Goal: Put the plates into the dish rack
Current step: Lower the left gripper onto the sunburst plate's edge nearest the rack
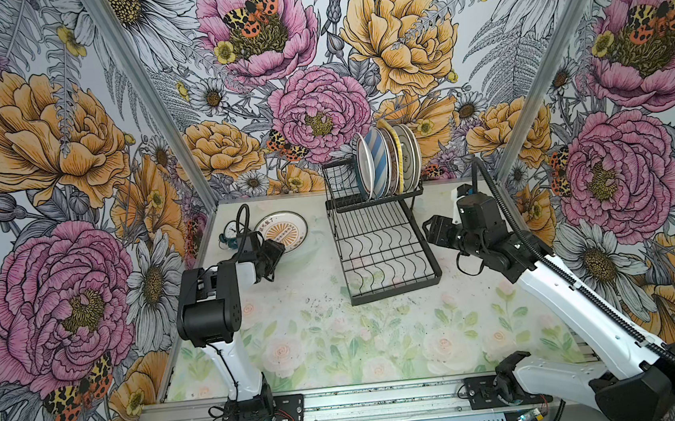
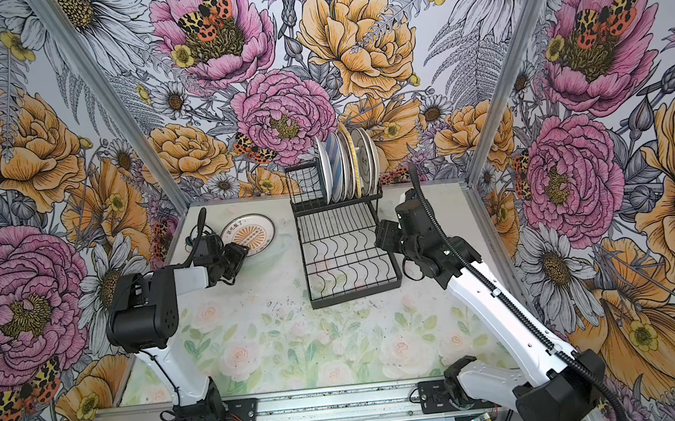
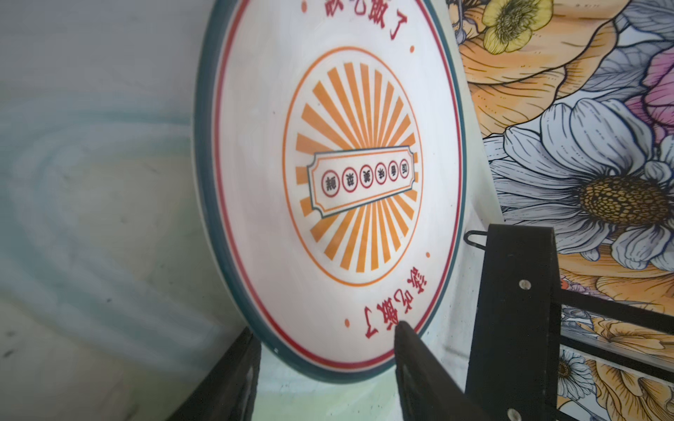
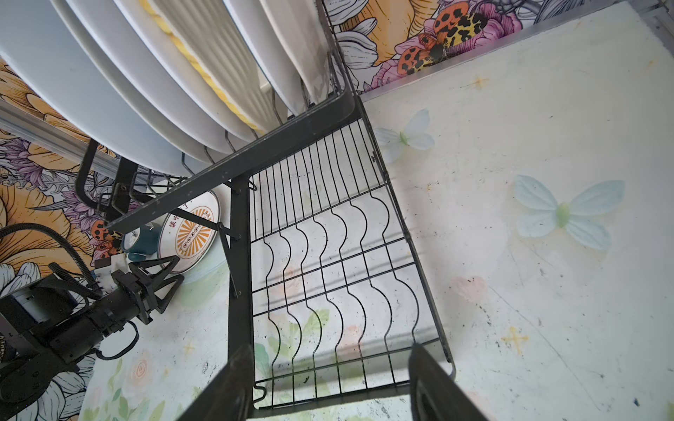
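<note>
One white plate (image 1: 283, 229) (image 2: 249, 234) with an orange sunburst and red characters lies on the table left of the dish rack (image 1: 397, 291) (image 2: 355, 295). My left gripper (image 1: 275, 252) (image 2: 240, 254) (image 3: 324, 333) is open, its fingers straddling the plate's (image 3: 328, 164) near rim. Several plates (image 1: 388, 161) (image 2: 348, 164) (image 4: 109, 91) stand upright in the rack's raised upper shelf, among them a blue-striped one and a yellow one. The lower tray holds nothing. My right gripper (image 1: 433, 228) (image 2: 383, 232) (image 4: 328, 350) hangs open and empty over the tray's right side.
A small teal alarm clock (image 1: 229, 231) (image 4: 140, 240) stands just left of the sunburst plate, close to the left wall. The rack's black upright (image 3: 510, 310) is near the left gripper. Floral walls enclose the table on three sides.
</note>
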Robot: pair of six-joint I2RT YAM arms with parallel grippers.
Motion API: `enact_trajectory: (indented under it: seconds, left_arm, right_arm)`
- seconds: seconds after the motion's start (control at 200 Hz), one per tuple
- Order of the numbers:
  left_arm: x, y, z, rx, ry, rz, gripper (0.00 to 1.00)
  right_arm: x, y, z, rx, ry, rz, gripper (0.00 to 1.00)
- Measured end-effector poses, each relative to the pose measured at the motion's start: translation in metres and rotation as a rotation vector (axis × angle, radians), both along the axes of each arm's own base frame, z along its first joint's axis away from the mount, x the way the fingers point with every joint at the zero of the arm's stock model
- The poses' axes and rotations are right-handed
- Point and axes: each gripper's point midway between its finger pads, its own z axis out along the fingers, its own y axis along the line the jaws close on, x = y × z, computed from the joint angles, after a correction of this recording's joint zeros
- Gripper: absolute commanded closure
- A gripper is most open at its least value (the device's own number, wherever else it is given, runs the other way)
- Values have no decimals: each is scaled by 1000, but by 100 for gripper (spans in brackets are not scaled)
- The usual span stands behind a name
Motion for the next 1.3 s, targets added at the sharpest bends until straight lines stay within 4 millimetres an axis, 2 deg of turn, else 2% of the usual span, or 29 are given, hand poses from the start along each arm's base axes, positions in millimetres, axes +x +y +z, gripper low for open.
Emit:
enact_trajectory:
  seconds: [0.32, 0.45, 0.635, 0.731, 0.851, 1.181, 1.301]
  left_arm:
    - [13, 6, -3, -34, -42, 42, 55]
    - [14, 9, -7, -51, -42, 64, 70]
    - [13, 14, -12, -70, -39, 89, 84]
    - [15, 18, -11, -77, -49, 101, 91]
    - [23, 18, 0, -93, -103, 102, 100]
    - [20, 16, -1, -123, -98, 105, 100]
    - [13, 13, 1, -139, -82, 89, 100]
  right_arm:
    - [4, -5, 0, 17, 3, -8, 33]
    - [4, -6, 0, 21, 5, -10, 33]
    - [4, -4, 0, 30, 8, 1, 33]
    - [4, -5, 0, 32, 9, -1, 33]
    - [5, -6, 0, 34, 9, -3, 33]
    - [4, -4, 0, 43, 13, 9, 33]
    - [4, -1, 1, 53, 11, 21, 33]
